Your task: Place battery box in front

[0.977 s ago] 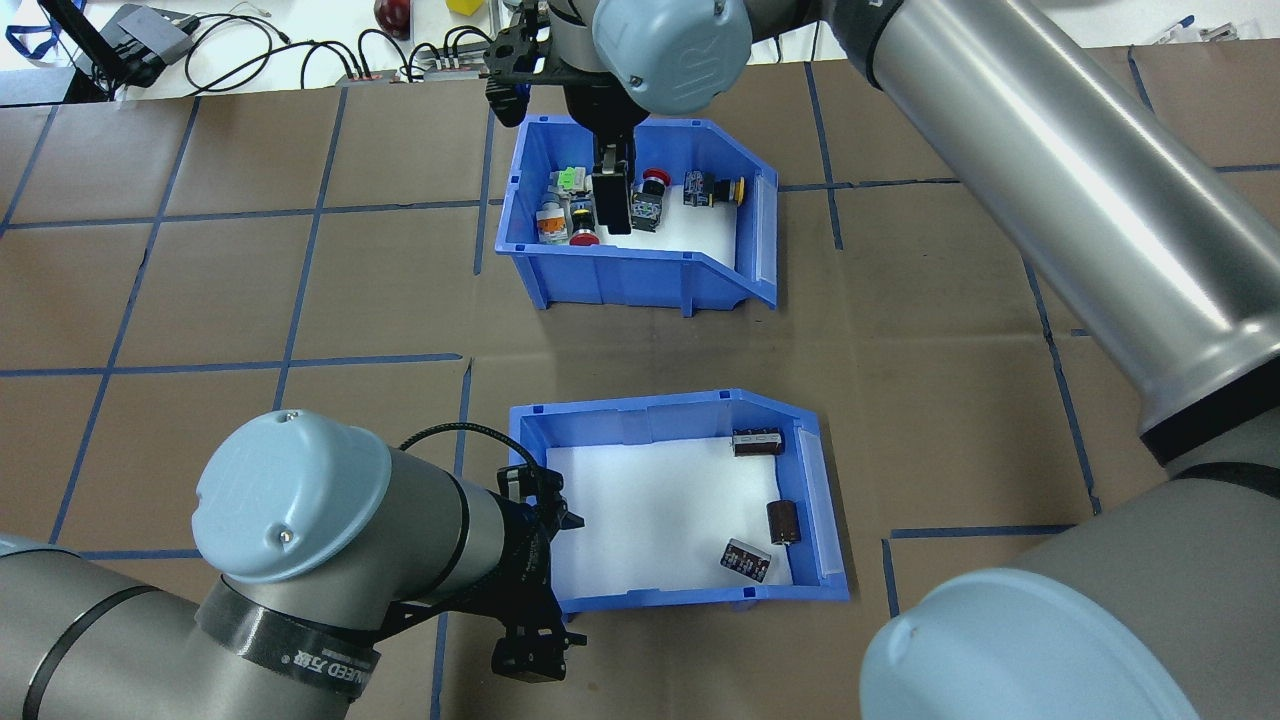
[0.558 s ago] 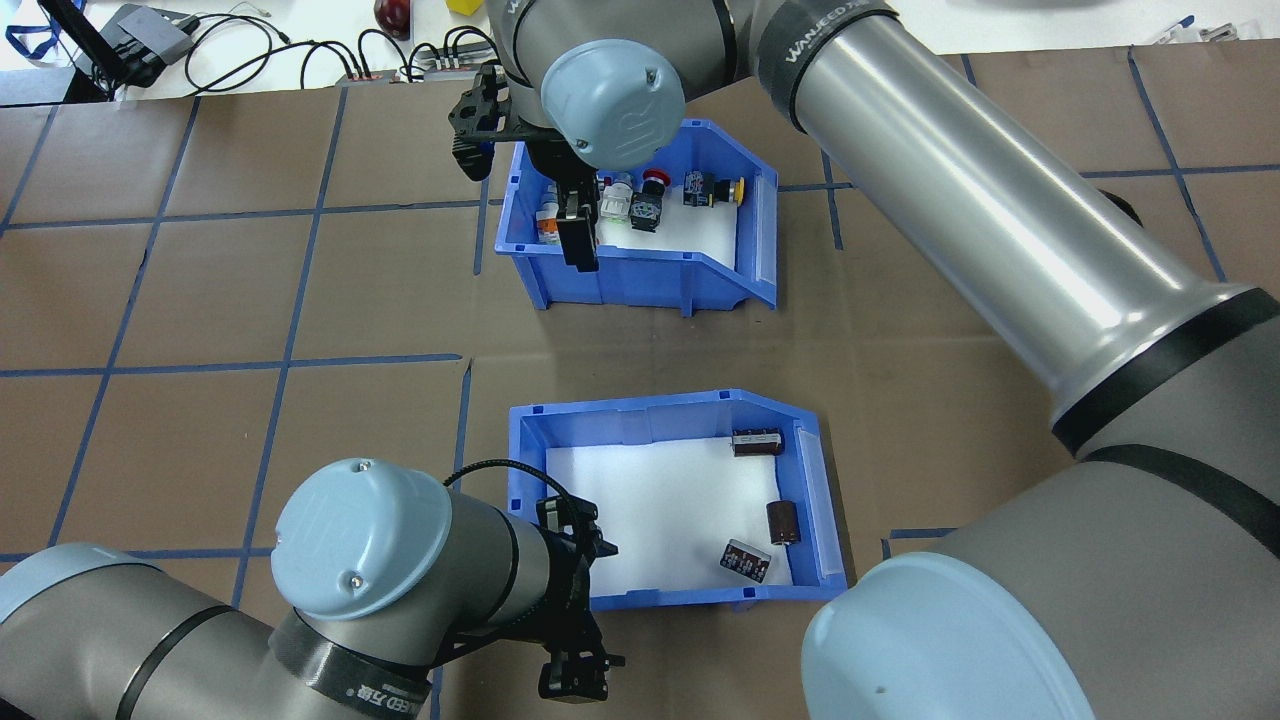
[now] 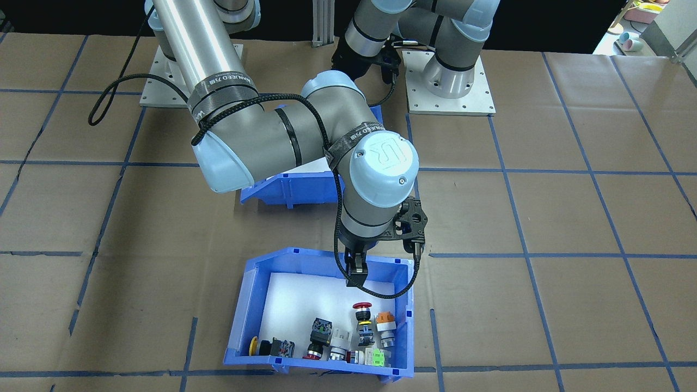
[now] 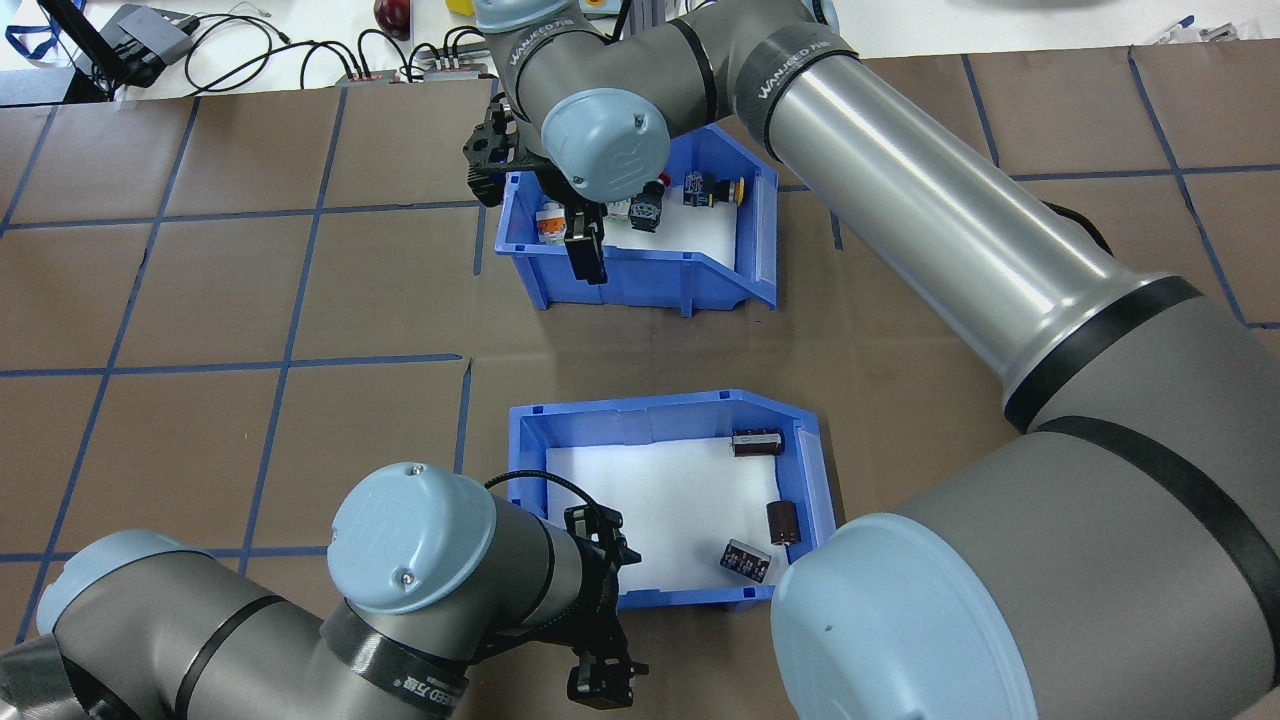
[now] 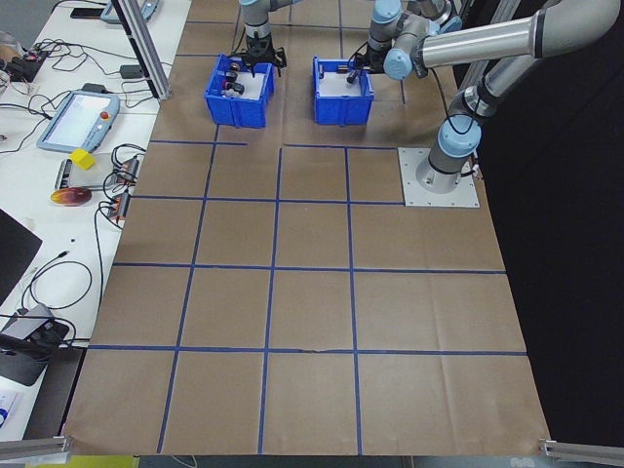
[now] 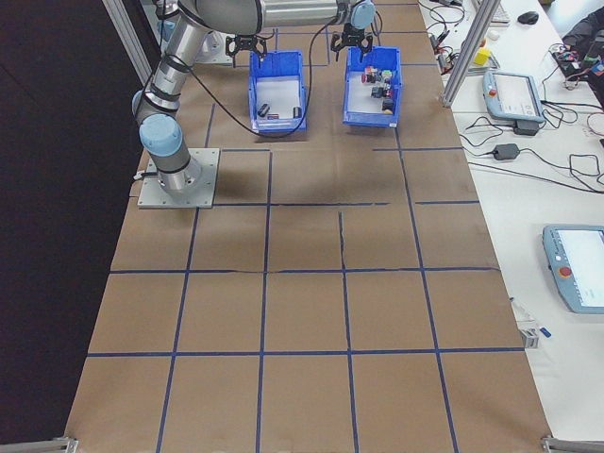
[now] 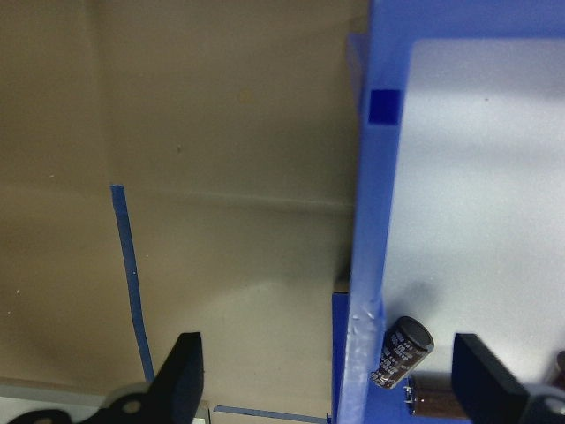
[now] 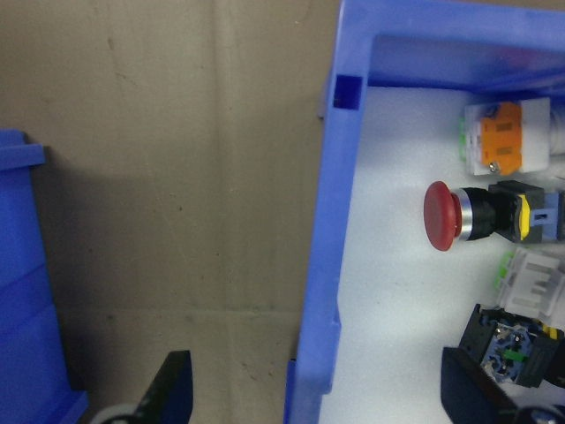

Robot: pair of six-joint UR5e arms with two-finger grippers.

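Both arms have shifted since a second ago: the right gripper (image 4: 585,250) has slid from the middle of the switch bin to its near wall, and the left gripper (image 4: 612,560) has moved rightward along the battery box's near-left corner.

Left gripper: jaws wide, straddling the box wall in the left wrist view, one finger (image 7: 181,375) outside over the paper, the other (image 7: 481,375) inside over the liner. Nothing held.

Right gripper: same pose on the other bin, fingers spread either side of the wall, empty.

Battery box, a blue plastic open-top bin with sloped cut-away end and white liner (image 4: 650,412), sits in the row nearer the robot, with three dark cylindrical cells (image 4: 783,522) lying near its sloped end. The matching blue plastic bin of coloured push-button switches (image 4: 655,280) sits directly beyond it, apart by a strip of brown paper table cover (image 4: 200,300) with blue tape grid. So the two bins look due for a swap.

Step, as I read it: pre-grasp on both bins, each arm lined up on a wall but not yet closed.

Next move likely calls for:
- lowering each gripper so the wall sits well between the fingers, then closing
- clearing the switch bin out of the way
- moving the battery box forward level; loose cells will roll toward the cut-away end if it tilts

A one-wall pinch may let the bin pivot.
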